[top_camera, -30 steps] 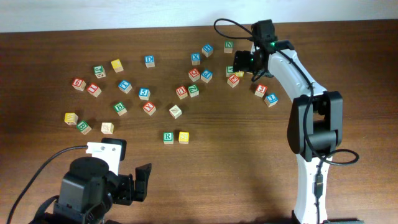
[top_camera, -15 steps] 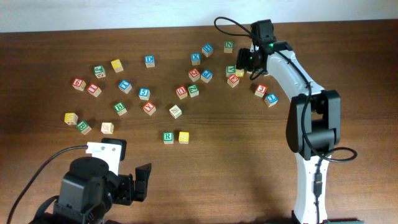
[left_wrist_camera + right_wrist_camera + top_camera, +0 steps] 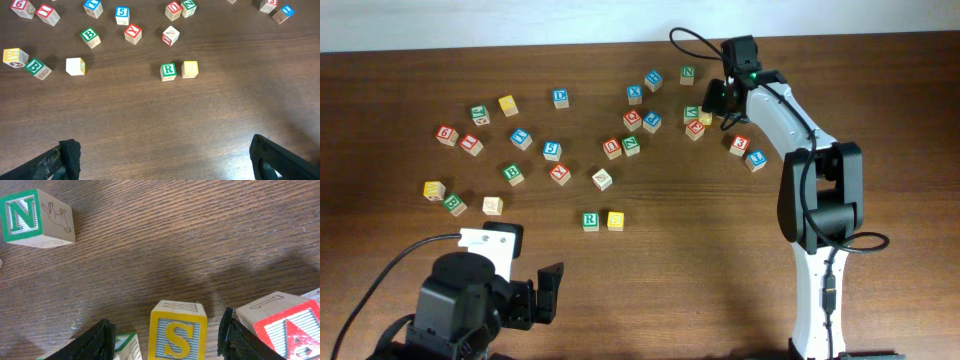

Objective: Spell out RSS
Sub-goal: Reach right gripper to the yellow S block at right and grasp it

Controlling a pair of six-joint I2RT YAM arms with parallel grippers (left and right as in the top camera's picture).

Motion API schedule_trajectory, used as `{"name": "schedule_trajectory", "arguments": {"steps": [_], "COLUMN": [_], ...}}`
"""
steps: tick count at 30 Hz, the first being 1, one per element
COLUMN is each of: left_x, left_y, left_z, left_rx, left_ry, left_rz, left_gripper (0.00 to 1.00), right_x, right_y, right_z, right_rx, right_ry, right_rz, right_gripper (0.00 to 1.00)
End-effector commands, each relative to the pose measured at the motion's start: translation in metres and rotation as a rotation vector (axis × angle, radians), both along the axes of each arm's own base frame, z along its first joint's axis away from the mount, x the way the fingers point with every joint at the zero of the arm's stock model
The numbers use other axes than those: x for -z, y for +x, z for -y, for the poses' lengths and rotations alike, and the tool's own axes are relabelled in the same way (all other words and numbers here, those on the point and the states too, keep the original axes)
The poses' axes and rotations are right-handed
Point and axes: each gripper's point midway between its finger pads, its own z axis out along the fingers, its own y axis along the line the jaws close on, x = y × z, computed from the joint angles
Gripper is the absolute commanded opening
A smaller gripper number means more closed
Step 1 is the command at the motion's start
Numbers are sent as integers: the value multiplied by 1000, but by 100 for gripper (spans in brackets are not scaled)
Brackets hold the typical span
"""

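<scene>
S cube far right on bench, red-lettered cube just beside it. My right end effector closing, fingers straddling S without contact; lined up for pick, I judge. R cube and yellow cube side by side near centre, leaving room for third. Left end effector released, parked near.

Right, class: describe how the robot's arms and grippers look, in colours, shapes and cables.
The right arm has curved white links, black joints, a green light and a looping black cable. The left arm is mostly black, with a white block and a black lead. Both carry black fingers.
</scene>
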Motion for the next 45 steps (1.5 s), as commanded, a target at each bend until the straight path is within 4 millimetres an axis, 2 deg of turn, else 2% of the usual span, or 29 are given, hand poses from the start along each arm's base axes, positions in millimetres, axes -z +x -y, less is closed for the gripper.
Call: {"name": "schedule_trajectory", "arguments": {"steps": [1,4,12,16,18,27,30,35,40,42,45], "left_x": [0,0,0,0,0,0,0,0,0,0,0], "left_y": [0,0,0,0,0,0,0,0,0,0,0], "left_z": [1,1,1,1,1,1,1,1,1,1,1], "left_rx": [9,9,9,9,9,9,9,9,9,9,9], "left_ry": [0,0,0,0,0,0,0,0,0,0,0], "left_rz": [1,1,1,1,1,1,1,1,1,1,1], "left_gripper": [100,100,99,99,99,99,99,99,99,99,99], "right_x": [6,6,23,23,23,26,25,24,8,-5,-41], "right_y": [4,4,0,0,0,-4,-3,-1,5,8,15], "right_z": [7,7,8,8,8,9,9,9,7,6,5], "right_rx": [29,30,75,76,76,84,84,84,82,81,81], "right_ry": [-23,-26,-7,-7,-8,-11,-10,-8,-3,-1,2], "right_rz": [-1,0,-35,-34,-35,-52,-48,-44,-30,-25,-5], "right_gripper": [54,49,49,48,44,43,35,29,23,21,15]}}
